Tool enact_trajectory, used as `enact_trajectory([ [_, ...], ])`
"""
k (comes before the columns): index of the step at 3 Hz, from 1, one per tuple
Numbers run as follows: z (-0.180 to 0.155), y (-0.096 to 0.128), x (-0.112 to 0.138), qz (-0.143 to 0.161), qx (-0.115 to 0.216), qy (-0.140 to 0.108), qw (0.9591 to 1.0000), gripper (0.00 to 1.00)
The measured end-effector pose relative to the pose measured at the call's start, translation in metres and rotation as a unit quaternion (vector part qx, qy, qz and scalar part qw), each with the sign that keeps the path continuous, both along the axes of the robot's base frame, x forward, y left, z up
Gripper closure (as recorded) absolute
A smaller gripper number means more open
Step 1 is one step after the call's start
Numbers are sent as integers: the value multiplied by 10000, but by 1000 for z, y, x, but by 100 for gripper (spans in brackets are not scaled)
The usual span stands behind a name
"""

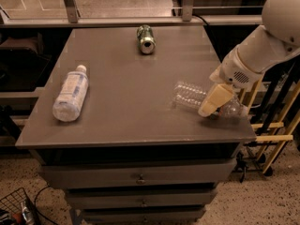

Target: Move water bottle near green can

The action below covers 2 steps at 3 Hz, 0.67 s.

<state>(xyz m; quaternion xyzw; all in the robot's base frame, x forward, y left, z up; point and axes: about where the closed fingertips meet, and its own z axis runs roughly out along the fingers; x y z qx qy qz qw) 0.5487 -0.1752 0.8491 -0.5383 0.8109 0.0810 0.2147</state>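
Note:
The water bottle (190, 94), clear and ribbed, lies on its side near the right front of the grey table (126, 97). The gripper (212, 103) hangs from the white arm at the right and sits over the bottle's middle, hiding its label band. The green can (146, 39) lies on its side at the far middle of the table, silver top facing the camera, well away from the bottle.
A white frosted bottle (71, 93) with a pale blue label lies on the left side of the table. The table's right edge is just beyond the water bottle. Drawers are below the tabletop; wooden bars (276, 125) stand to the right.

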Motion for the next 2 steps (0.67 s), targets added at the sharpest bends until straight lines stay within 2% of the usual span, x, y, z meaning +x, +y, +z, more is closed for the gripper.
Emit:
enact_trajectory([
  [1, -17, -3, -8, -159, 4, 226, 9996, 45],
  [2, -6, -1, -14, -224, 44, 97, 9997, 68],
])
